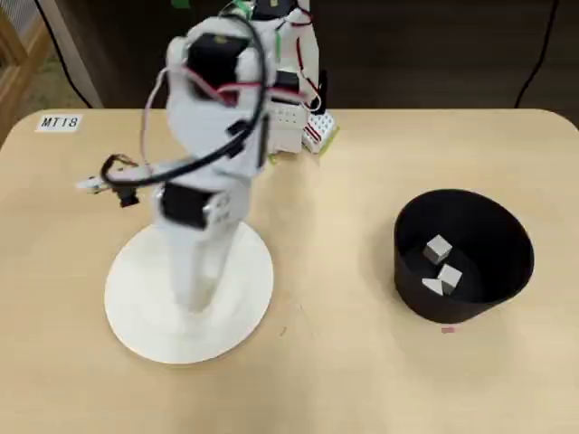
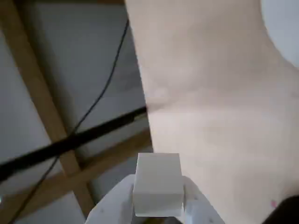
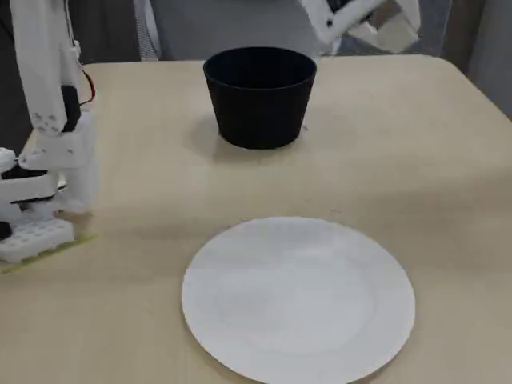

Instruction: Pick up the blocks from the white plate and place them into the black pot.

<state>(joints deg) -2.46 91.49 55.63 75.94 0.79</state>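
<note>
My gripper [image 3: 390, 29] is shut on one off-white block [image 3: 398, 34] and holds it high above the table, to the right of the black pot [image 3: 260, 96] in the fixed view. The wrist view shows the block [image 2: 158, 184] clamped between the white fingers [image 2: 198, 207]. In the overhead view the gripper [image 1: 194, 303] hangs over the white plate [image 1: 145, 316], and the held block is hidden. The plate [image 3: 296, 296] holds no blocks. Three blocks [image 1: 438, 248] [image 1: 450, 276] [image 1: 432, 287] lie inside the pot [image 1: 507, 271].
The arm's base [image 1: 289, 117] stands at the table's back edge beside a white breadboard [image 3: 36, 236]. A label "MT18" [image 1: 60, 122] is at the back left. In the wrist view the table edge [image 2: 140, 79] drops off to a wooden frame and cables.
</note>
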